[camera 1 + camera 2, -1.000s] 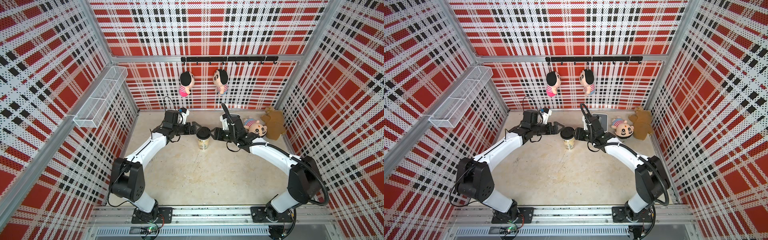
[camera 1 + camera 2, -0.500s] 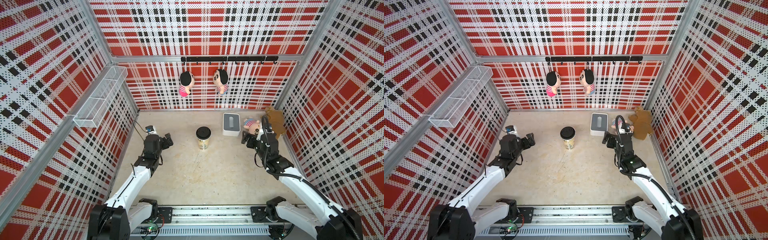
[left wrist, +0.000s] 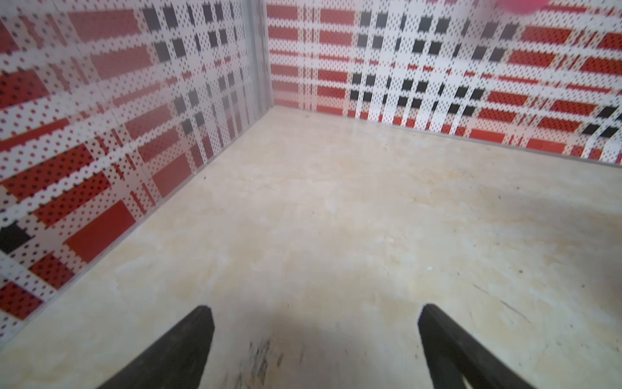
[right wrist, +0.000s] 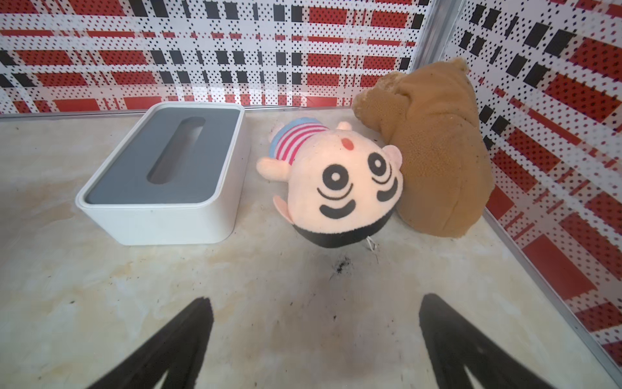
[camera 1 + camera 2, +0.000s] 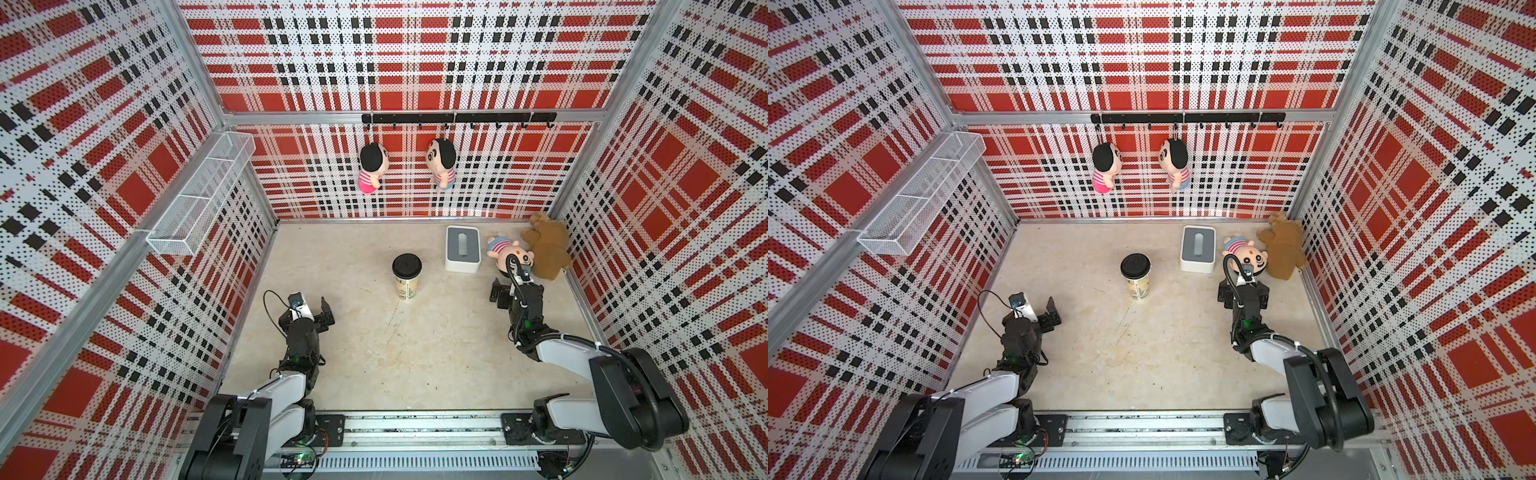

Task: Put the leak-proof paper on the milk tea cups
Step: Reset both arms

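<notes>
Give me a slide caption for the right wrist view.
Open right end effector above the table, facing a white box, a striped doll and a brown plush.

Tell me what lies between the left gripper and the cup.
Nothing visible does. Only bare tabletop lies between the open left gripper and the cup, which already wears a black lid.

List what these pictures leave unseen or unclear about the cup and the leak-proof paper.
- Leak-proof paper: no view shows it; the black lid caps the cup, hiding anything beneath.
- Cup's print: too small to read in both top views.
- Cup: outside both wrist views.
- White box: slot too dark to see inside.
</notes>
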### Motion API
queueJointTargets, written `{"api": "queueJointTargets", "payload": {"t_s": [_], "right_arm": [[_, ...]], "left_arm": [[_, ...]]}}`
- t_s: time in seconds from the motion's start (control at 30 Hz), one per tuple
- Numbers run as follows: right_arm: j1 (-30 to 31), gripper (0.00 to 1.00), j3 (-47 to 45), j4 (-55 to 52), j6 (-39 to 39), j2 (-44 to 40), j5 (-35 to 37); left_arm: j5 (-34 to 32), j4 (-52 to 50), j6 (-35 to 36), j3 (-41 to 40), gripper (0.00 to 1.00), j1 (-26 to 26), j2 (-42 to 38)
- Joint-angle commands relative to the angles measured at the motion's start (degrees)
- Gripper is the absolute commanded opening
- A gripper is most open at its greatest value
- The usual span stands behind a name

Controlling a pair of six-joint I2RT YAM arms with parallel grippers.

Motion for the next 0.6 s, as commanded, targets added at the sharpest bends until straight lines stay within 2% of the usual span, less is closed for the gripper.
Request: {"api": "queueJointTargets", "payload": {"t_s": [0.0,0.07,0.13,0.17,0.27,0.33,0.4,0.43,0.5,0.53,0.57], "right_arm": [[-1.8,1.00,1.3,7.6,-3.2,3.4,-5.0],[-1.8,1.00,3.9,3.1,-3.3,4.5,-6.4],[-1.8,1.00,3.3,4.4,-4.8,4.6,-9.2],[-1.9,1.00,2.7,4.8,-4.7,3.9,-9.6],[-2.0,1.00,0.7,7.6,-5.6,2.6,-11.5],[-2.0,1.00,-2.0,12.8,-8.8,1.6,-13.3],[-2.1,1.00,-7.7,24.3,-11.3,0.6,-12.1],[-2.6,1.00,-9.7,30.4,-11.0,1.6,-11.4],[-4.1,1.00,-9.8,31.8,-9.3,5.1,-12.8],[-4.3,1.00,-9.6,36.0,-10.2,8.2,-14.2],[-4.6,1.00,-9.8,38.0,-9.0,10.1,-12.5]], "left_arm": [[6.9,16.5,1.1,0.6,0.98,4.0,3.6],[8.9,29.0,0.5,-2.5,0.98,5.3,7.2],[9.7,37.4,0.8,-4.1,0.98,5.9,11.2],[9.9,42.3,1.0,-4.7,0.98,5.9,14.6],[16.0,55.5,3.8,-5.6,0.98,4.9,25.8],[14.5,53.9,4.9,-3.6,0.98,3.4,26.3],[11.3,50.6,5.0,-2.9,0.98,2.8,25.1],[10.5,50.7,4.7,-2.9,0.98,2.9,25.3],[8.7,52.8,3.0,-2.8,0.98,3.6,26.6],[8.4,51.4,2.2,-2.3,0.98,4.2,26.2],[9.0,48.6,1.3,-1.2,0.98,4.9,25.7]]}}
